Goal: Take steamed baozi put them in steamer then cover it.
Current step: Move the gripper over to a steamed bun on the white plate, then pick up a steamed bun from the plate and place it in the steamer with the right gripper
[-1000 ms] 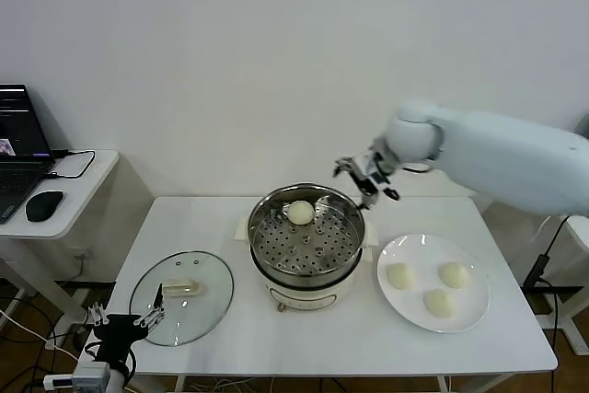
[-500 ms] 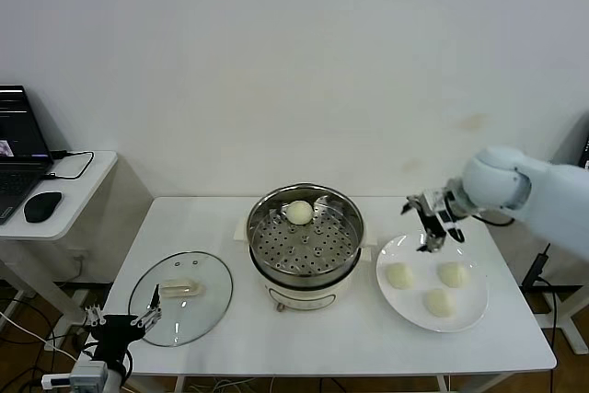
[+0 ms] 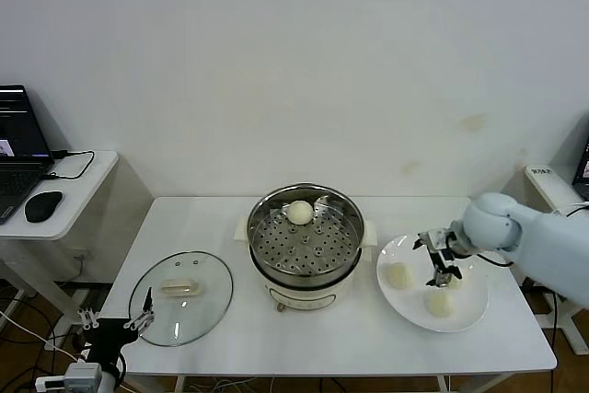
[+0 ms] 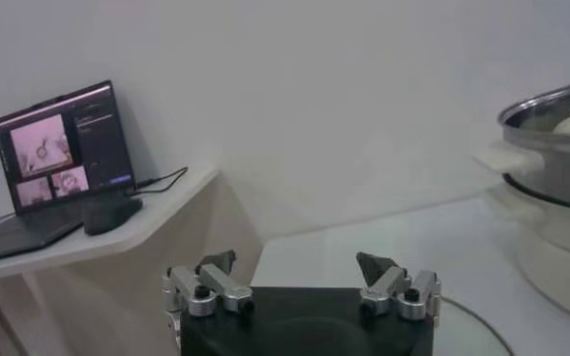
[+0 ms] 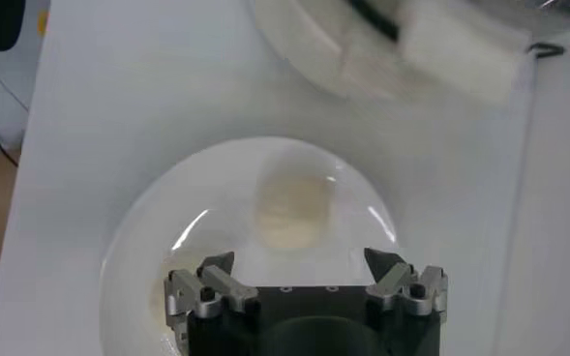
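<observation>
White table (image 3: 230,223) (plain wall (image 3: 276,62) behind), laptop (image 3: 17,149) on side desk (image 3: 78,177)

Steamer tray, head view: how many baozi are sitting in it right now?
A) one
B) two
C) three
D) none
A: a single baozi rests at the far side of the steamer tray, while the other three are on the white plate, where the right claw hovers open over them.
</observation>
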You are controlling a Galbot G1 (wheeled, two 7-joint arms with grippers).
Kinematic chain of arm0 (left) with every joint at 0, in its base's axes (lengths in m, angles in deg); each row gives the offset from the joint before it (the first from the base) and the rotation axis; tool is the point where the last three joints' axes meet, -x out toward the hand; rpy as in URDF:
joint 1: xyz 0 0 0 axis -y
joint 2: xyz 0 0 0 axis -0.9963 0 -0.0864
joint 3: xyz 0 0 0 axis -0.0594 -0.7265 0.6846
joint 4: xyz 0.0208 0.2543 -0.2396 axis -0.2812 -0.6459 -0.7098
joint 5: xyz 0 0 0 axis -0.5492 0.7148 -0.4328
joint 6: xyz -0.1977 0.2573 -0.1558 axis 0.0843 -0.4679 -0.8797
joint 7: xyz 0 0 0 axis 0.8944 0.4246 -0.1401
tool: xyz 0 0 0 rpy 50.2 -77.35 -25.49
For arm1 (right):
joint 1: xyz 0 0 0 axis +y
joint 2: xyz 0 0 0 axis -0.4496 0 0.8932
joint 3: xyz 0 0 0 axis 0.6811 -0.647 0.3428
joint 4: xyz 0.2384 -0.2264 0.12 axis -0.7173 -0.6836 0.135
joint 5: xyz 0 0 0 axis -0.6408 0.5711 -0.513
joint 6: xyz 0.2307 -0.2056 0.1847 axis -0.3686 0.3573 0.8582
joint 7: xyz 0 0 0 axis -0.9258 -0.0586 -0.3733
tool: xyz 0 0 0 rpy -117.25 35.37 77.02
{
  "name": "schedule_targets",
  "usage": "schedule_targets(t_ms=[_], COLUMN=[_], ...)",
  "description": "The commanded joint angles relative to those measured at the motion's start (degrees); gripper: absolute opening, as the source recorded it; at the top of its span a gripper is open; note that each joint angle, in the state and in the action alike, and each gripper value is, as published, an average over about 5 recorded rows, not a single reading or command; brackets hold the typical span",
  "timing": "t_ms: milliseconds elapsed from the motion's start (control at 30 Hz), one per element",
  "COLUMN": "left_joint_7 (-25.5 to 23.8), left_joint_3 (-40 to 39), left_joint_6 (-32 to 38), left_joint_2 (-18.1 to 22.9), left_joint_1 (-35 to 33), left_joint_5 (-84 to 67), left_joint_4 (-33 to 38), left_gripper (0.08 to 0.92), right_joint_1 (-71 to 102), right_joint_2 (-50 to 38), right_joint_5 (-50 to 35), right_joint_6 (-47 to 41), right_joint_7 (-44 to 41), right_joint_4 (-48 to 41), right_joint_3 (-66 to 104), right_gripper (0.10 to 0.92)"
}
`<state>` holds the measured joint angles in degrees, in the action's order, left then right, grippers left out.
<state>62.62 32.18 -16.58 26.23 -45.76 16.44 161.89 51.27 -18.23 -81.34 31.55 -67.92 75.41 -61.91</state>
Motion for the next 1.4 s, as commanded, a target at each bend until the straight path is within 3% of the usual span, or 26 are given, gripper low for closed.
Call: schedule_targets(t_ms=[33,600,1067,1400], left_joint_7=[0.0,0.0,0.1,0.1], left_joint_3=[0.1,0.1,-0.1,0.1], left_joint_6=[0.0,0.1,0.1,0.0], left_joint_2=[0.0,0.2,0.3,0.0], left_joint_1=[0.0,0.3,0.3,0.4], left_joint_5=[0.0,0.0,0.1,0.0], left_joint_4=[-0.1,-1.1,-1.0,-0.3], left_gripper=[0.823,0.823,0.823,0.823], right_joint_1=[7.1,9.1,8.7,-2.5], right_joint_2=[6.1,10.4,10.0,2.6], right_joint_5=[2.1,4.4,4.3,-2.1], right_joint_6=[0.0,-0.6,-0.9,-2.7], right_joint_7=[0.7,1.5,0.1,-2.5], right_joint_4=[-6.4,-11.0,-11.4,-3.5], right_joint_3=[4.8,6.7,7.2,4.4], right_gripper=[0.823,0.821,0.676,0.662])
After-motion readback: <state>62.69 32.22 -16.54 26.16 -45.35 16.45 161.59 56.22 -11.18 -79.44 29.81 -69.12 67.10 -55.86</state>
